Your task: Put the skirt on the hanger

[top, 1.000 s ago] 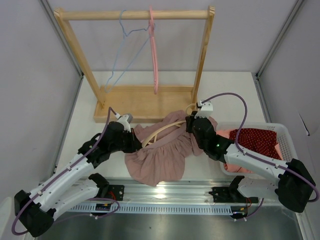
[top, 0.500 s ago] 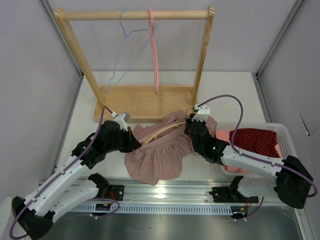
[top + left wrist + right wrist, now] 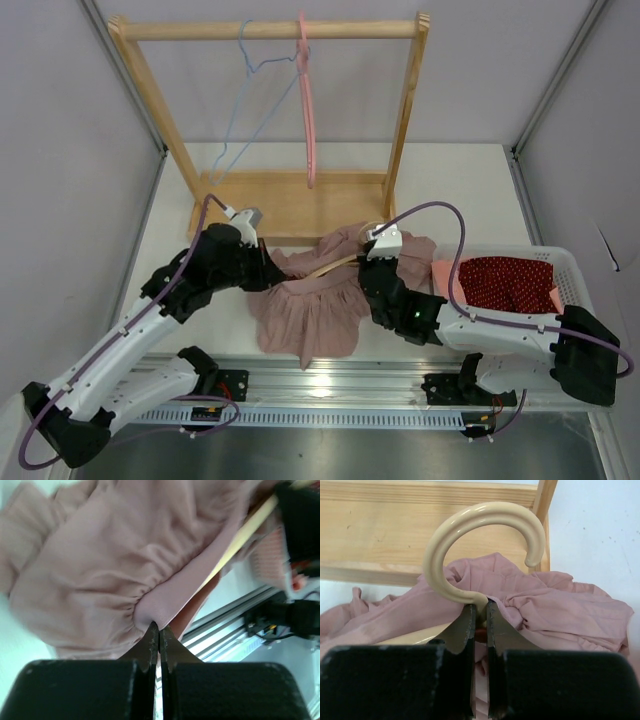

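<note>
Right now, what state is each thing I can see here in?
Pink skirt, bunched up, draped over the cream hanger.
Cream hanger, mostly covered by the skirt, hook sticking out.
Left pincer, shut on the skirt's waistband.
Right pincer, shut on the cream hanger's neck.
Pink hanger, hanging bare from the rack.
Blue wire hanger, hanging bare from the rack.
Basket, holding a red garment.

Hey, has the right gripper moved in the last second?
Yes. Seen from above, the right gripper shifted left and toward the near edge, away from the wooden rack.
</note>
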Available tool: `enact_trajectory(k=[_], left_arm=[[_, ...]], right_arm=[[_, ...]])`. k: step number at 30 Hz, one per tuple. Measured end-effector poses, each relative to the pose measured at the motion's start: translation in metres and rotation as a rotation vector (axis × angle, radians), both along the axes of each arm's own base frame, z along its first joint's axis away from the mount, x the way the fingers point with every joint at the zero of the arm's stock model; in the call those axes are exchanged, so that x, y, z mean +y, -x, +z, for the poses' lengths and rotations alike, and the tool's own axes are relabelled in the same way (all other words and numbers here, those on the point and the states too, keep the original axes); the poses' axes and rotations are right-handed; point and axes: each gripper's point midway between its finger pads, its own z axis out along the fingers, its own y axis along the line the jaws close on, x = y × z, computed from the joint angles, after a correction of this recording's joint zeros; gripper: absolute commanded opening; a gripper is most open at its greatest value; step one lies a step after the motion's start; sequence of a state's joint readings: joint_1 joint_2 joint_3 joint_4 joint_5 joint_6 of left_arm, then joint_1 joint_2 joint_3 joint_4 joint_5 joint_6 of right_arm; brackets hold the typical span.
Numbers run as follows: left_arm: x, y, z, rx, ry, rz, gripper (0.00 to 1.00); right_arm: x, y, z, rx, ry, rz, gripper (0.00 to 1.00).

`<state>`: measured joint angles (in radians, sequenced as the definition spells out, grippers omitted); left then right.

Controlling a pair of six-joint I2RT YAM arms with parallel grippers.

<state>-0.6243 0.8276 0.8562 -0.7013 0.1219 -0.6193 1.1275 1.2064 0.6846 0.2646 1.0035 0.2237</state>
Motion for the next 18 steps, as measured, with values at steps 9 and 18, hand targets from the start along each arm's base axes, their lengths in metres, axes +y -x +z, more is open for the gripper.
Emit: enact_trajectory(k=[9, 18], left_arm=[[-0.033, -0.025, 0.046, -0.074, 0.055, -0.059, 0.0], [-0.066, -0.012, 0.051, -0.067, 0.055, -0.167, 0.0]], right_arm=[[0.018, 0.02, -0.005, -0.004, 0.074, 0.05, 0.0], [0.043, 0.026, 0.037, -0.017, 0.058, 0.103, 0.0]])
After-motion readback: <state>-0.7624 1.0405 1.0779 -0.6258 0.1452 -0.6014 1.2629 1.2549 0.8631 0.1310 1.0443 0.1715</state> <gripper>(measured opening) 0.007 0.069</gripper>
